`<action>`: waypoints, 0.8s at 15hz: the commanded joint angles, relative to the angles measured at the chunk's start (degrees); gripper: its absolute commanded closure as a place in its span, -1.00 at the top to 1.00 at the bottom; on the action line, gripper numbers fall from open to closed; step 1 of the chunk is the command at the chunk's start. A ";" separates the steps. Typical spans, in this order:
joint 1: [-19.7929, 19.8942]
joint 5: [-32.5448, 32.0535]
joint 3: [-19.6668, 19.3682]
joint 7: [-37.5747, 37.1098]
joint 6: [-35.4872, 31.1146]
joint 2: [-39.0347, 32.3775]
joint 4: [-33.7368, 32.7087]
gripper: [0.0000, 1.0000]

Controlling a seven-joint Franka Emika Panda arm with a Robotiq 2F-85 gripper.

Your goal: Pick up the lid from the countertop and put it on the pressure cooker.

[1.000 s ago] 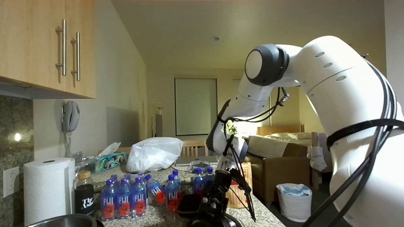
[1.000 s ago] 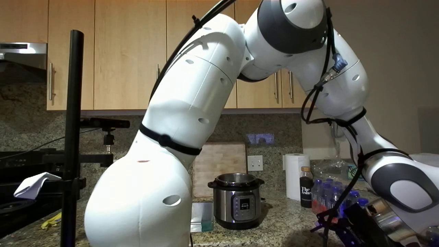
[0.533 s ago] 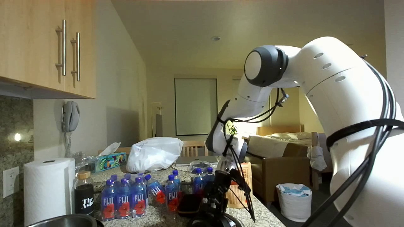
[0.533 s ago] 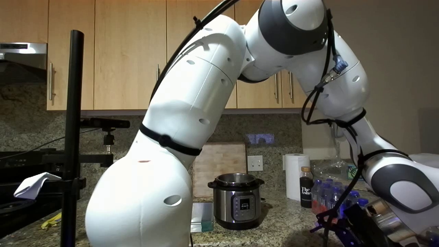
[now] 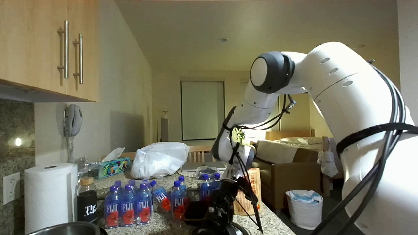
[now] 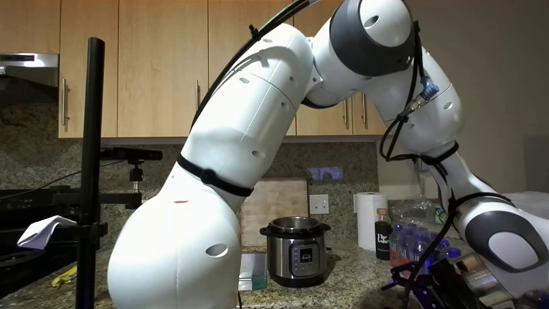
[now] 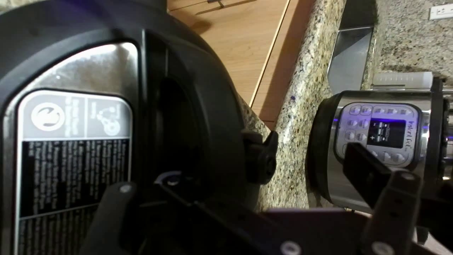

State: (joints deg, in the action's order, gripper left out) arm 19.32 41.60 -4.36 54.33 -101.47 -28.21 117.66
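Granite countertop, lid below hand.

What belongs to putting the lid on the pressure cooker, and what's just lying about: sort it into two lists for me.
Part of the job:
lid
pressure cooker, top uncovered
gripper, open

Just lying about:
Fiji water bottles
paper towel roll
dark bottle with a tan cap
white plastic bag
tissue box

The black lid is off the upright, open pressure cooker.
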 commanded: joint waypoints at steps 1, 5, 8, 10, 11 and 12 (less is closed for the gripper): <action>0.13 -0.16 -0.16 2.60 2.55 -1.43 -1.18 0.46; 0.21 0.23 -0.14 3.52 2.29 -2.12 -1.41 -0.10; 0.29 0.23 -0.06 3.98 2.32 -2.48 -1.59 -0.47; 0.18 -0.07 -0.11 4.20 2.13 -2.57 -1.65 -0.73; 0.04 -0.26 -0.16 4.31 1.75 -2.53 -1.52 -0.85; -0.10 -0.52 -0.24 4.41 1.39 -2.55 -1.51 -0.95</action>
State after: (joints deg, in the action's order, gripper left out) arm 19.33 41.56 -4.42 56.81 -100.84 -30.50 116.59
